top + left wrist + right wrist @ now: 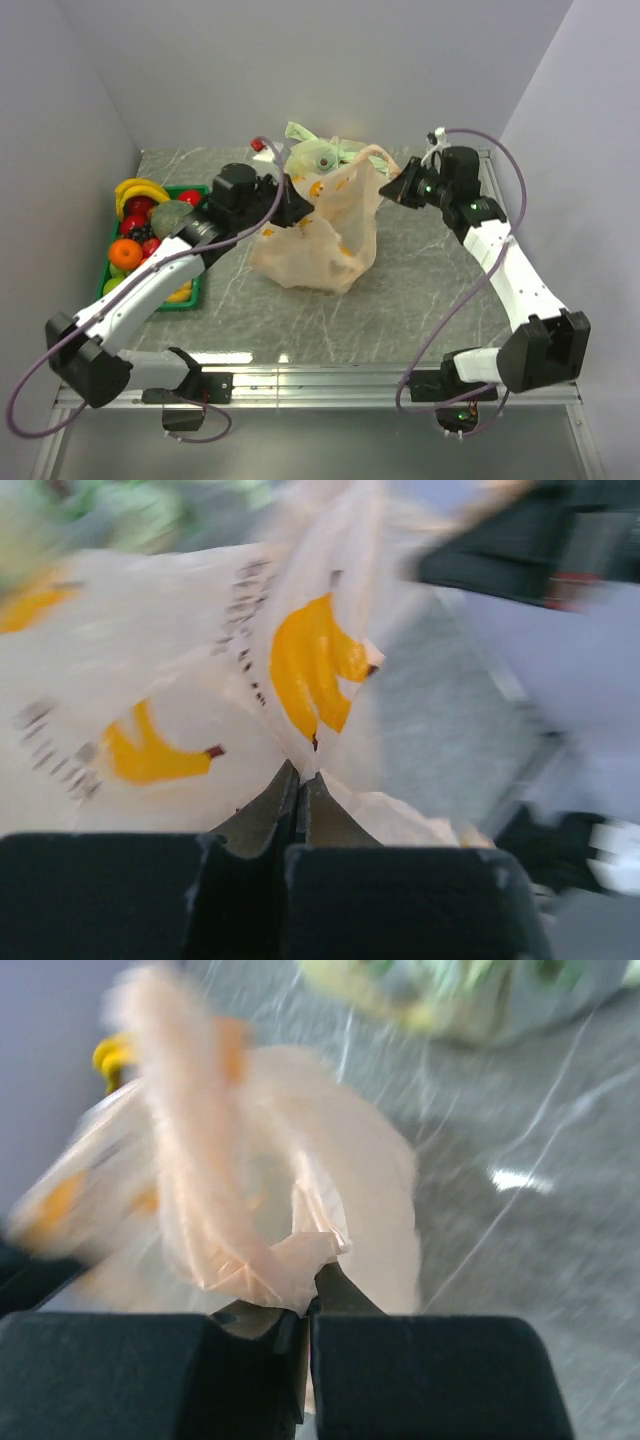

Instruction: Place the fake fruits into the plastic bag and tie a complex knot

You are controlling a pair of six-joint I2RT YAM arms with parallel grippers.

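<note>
Left gripper has its jaws pressed together on a fold of the plastic bag, pinching the thin film at the bag's left side. The right gripper is likewise clamped, on a twisted, rope-like strand of the bag's handle that arcs up from the bag's top toward the right. The bag is stretched between them over the middle of the table, a little toward the far edge, with its lower part slumped on the surface in loose, crumpled folds. Its film is translucent peach-orange and glossy, printed with yellow bananas and small dark lettering.

Just behind it, against the far edge, lies a pale green bag, crinkled and bulging. From above the two overlap, and whether they touch cannot be told. The fake fruits sit heaped in a green tray at the left edge, well apart from the plastic bag. A curved yellow banana lies at the tray's far end and a round orange nearer, with shiny red pieces between them and a dull dark green ball beside them. The left arm reaches diagonally over the tray's right side, covering part of it and lying between the fruits and the bag. The table is grey and stone-patterned with pale veins, smooth enough to reflect light along its near edge. Both wrist views are blurred.
</note>
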